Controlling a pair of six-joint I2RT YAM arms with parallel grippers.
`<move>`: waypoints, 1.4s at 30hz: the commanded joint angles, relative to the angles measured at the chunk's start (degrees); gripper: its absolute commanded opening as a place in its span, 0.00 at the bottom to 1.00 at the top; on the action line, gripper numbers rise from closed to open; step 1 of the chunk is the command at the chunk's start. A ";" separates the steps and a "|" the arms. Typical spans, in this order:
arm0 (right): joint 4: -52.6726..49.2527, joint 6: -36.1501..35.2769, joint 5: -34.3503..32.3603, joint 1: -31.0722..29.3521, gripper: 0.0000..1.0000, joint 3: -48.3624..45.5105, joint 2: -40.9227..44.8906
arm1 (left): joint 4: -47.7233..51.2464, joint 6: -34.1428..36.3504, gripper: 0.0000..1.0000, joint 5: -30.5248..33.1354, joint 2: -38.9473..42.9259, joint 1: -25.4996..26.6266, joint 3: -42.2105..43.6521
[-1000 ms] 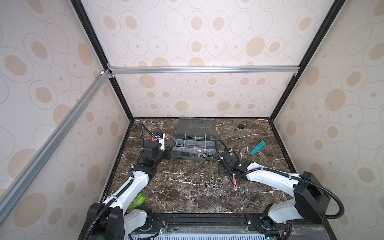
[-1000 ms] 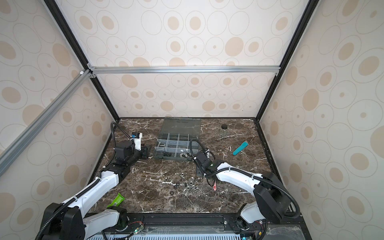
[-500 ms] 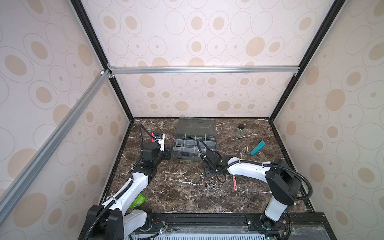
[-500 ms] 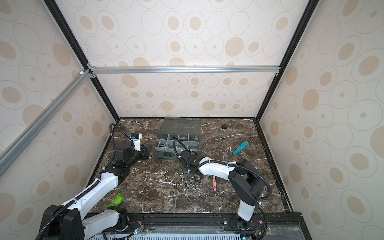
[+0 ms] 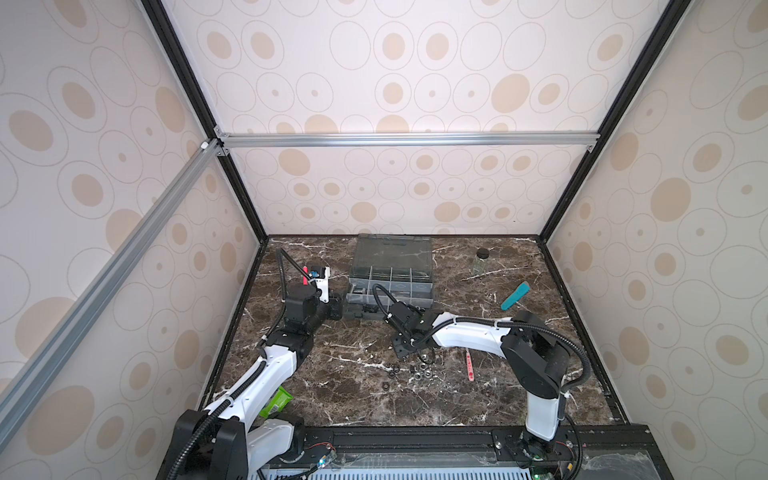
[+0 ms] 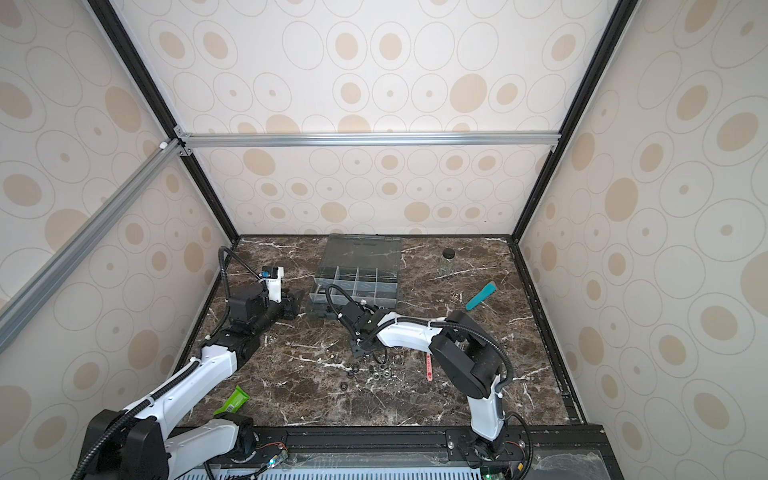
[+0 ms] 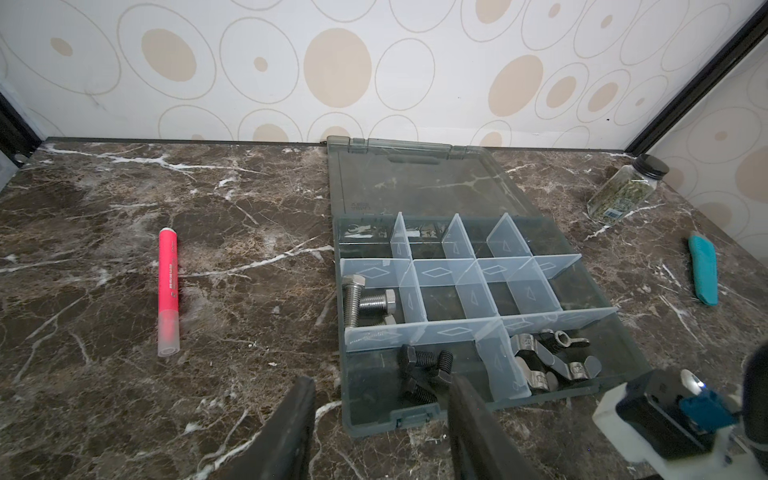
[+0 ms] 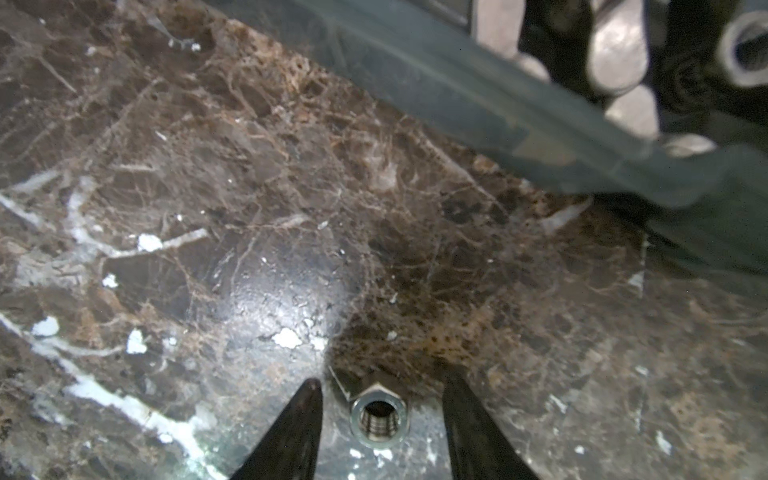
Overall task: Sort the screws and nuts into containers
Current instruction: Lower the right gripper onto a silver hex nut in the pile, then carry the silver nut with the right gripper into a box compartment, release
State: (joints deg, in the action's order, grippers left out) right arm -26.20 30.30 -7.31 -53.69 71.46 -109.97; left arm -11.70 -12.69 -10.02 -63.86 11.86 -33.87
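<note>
1. The nut point(image 8: 379, 419) looks like solid steel: small, light, hard and smooth-sided. On polished marble it will probably skid or flip if pushed from one side. The surest hold is low down, squarely across two opposite flats.
2. It is a shiny silver hexagon lying flat, with its threaded hole facing up.
3. The right claw point(image 8: 380, 378) is open. One dark finger stands on each side of the nut with a gap on both sides, so nothing is gripped.
4. This nut lies on the brown marble desk point(image 5: 332, 395), near the middle and just in front of the organizer box point(image 7: 370, 424). More loose nuts point(image 5: 417, 372), silver and black, are scattered closer to the desk's front edge.
5. The box lid lies open toward the back edge. Its compartments point(image 7: 440, 274) already hold silver bolts point(image 7: 361, 297), black bolts point(image 7: 419, 365) and silver winged nuts point(image 7: 548, 361).
6. The left claw point(image 7: 380, 386) is open at the box's front left corner. One finger is outside the wall and one is over the black bolts. It appears to hold nothing.
</note>
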 commanded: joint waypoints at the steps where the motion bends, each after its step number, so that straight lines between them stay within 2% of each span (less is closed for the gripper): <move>1: -3.60 -0.64 -0.79 -0.80 0.47 1.85 -1.94 | -1.65 -0.51 0.52 -0.57 0.66 -0.62 -0.15; 15: -6.27 -1.05 -3.07 -2.19 0.20 3.03 -3.49 | -2.05 -0.86 0.52 -0.92 0.59 -0.70 0.03; 21: -5.21 -0.90 -1.99 -2.23 0.18 2.73 -2.50 | -2.08 -0.89 0.52 -0.87 0.74 -0.70 0.13; 26: -4.49 -3.73 -1.75 -1.56 0.17 5.04 -0.91 | -2.09 -1.02 0.52 -0.70 0.75 -0.70 0.21; 33: -4.77 -9.87 0.54 3.24 0.17 15.48 -1.67 | -1.54 -2.48 0.52 -2.05 1.47 -0.69 0.49; 42: 0.03 -13.52 0.31 10.04 0.18 30.82 -9.05 | -2.30 -10.55 0.51 -4.72 6.25 -0.70 4.62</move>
State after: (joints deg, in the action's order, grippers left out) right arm -27.00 18.96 -7.38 -44.56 99.31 -115.13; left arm -12.34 -19.38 -13.26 -59.59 11.62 -30.70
